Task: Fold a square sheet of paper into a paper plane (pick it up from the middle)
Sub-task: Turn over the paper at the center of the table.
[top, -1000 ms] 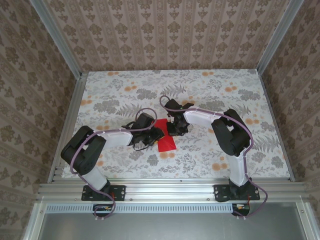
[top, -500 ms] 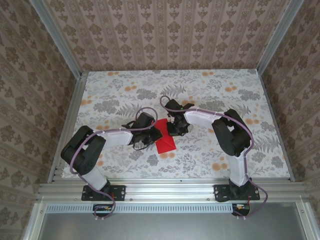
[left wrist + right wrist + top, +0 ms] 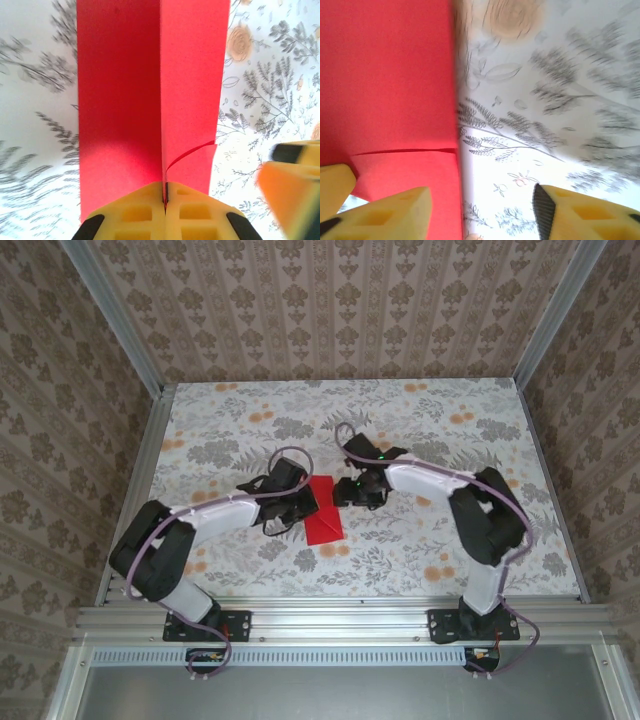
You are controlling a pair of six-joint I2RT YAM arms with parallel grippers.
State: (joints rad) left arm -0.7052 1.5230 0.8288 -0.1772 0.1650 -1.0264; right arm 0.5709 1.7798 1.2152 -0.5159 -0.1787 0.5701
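Note:
The red sheet of paper (image 3: 323,512) lies folded into a narrow strip at the table's middle. In the left wrist view the paper (image 3: 120,100) stands up along a centre crease, with two flaps spreading to either side and a loose edge curling on the right. My left gripper (image 3: 299,504) is shut on that crease, its yellow fingers (image 3: 135,215) pressed together over the thin red fold. My right gripper (image 3: 354,490) is open just right of the sheet; in its wrist view the paper (image 3: 385,75) lies left of the gap, beside one finger (image 3: 390,215).
The floral tabletop (image 3: 420,430) stretches free to the back and right. Patterned walls and an aluminium frame (image 3: 150,440) close it in. The right gripper's blurred orange finger (image 3: 290,185) shows at the right of the left wrist view.
The right gripper has opened and risen off the paper. The sheet, tented half a second ago, now lies slightly further left. The left arm has shifted slightly left.

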